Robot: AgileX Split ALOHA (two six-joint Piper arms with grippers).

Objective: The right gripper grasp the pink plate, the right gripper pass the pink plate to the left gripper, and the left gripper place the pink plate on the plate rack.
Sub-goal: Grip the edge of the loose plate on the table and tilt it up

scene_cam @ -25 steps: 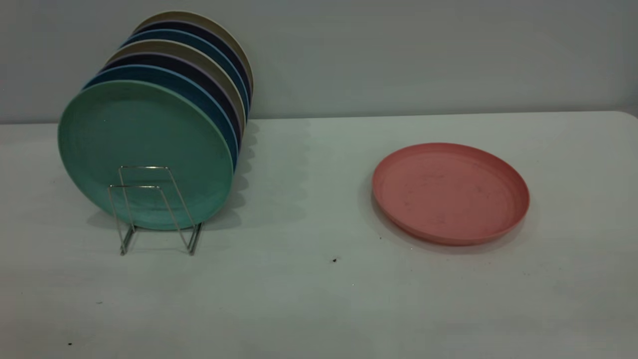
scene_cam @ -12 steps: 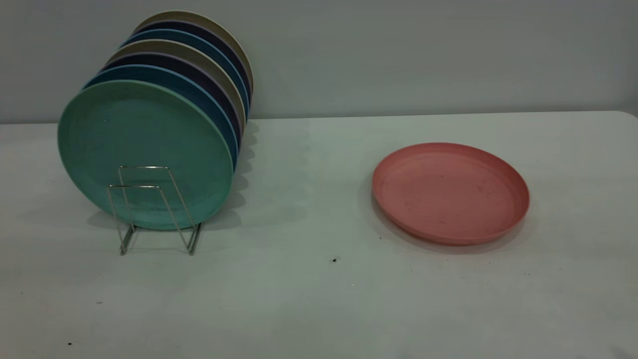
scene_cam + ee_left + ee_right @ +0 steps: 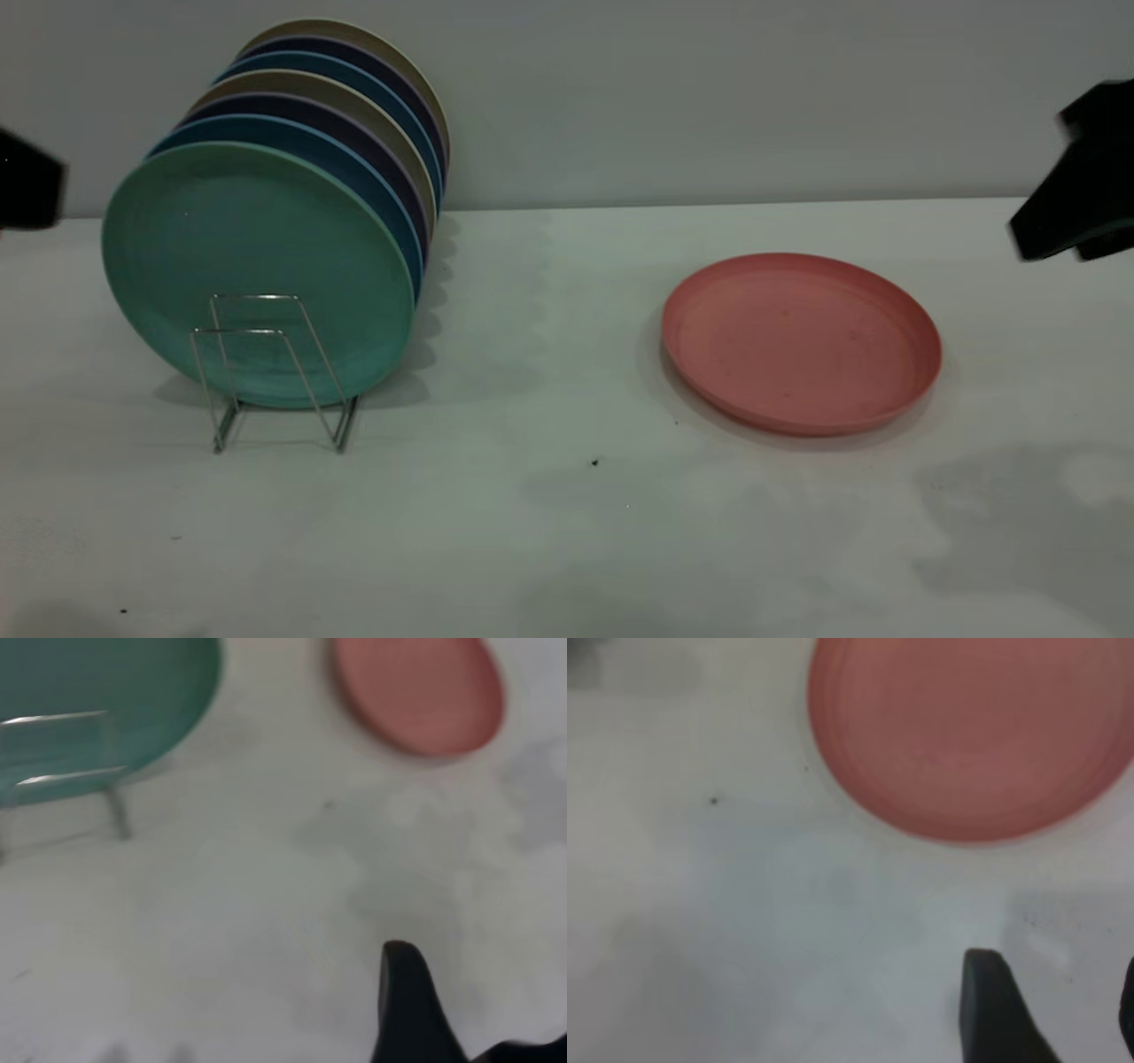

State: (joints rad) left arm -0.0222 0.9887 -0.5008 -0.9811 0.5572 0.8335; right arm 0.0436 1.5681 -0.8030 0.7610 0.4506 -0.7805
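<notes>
The pink plate [image 3: 802, 341] lies flat on the white table, right of centre, with nothing touching it. My right gripper [image 3: 1054, 239] hangs at the right edge, above and beyond the plate's right side. In its wrist view the plate [image 3: 970, 735] lies well ahead of its open, empty fingers [image 3: 990, 992]. My left gripper [image 3: 31, 190] pokes in at the far left edge, level with the racked plates, open and empty. Its wrist view shows one finger [image 3: 405, 992], the pink plate [image 3: 416, 691] far off and the rack [image 3: 62, 753]. The plate rack [image 3: 266, 372] stands at the left.
Several plates stand upright in the rack, a mint-green plate [image 3: 257, 266] at the front with two wire loops before it. A grey wall [image 3: 709, 97] runs behind the table. A small dark speck [image 3: 594, 462] lies between rack and pink plate.
Both grippers have come into the exterior view, the left at the left edge and the right at the right edge. Their shadows now fall on the near table. The plates have not moved.
</notes>
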